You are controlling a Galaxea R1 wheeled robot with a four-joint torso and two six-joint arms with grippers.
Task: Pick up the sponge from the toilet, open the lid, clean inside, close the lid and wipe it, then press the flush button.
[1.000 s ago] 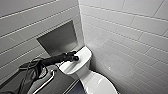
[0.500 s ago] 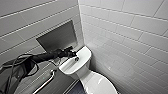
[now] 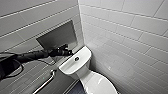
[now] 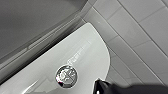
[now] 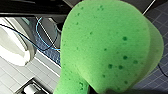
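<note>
The toilet (image 3: 86,75) stands in the corner of the tiled walls, with its lid (image 3: 98,83) down over the bowl. My left arm stretches in front of the grey wall panel (image 3: 58,36). My left fingers (image 3: 67,52) hover close by the edge of the tank top (image 4: 82,57); I cannot tell whether they are open or closed. My right fingers are closed on the sponge (image 5: 107,47), which bulges green in front of my wrist and hides them. It hangs over the dark floor (image 5: 53,56), well apart from the toilet. The flush button (image 3: 76,59) sits in the middle of the tank top, near my left fingers, with nothing touching it.
</note>
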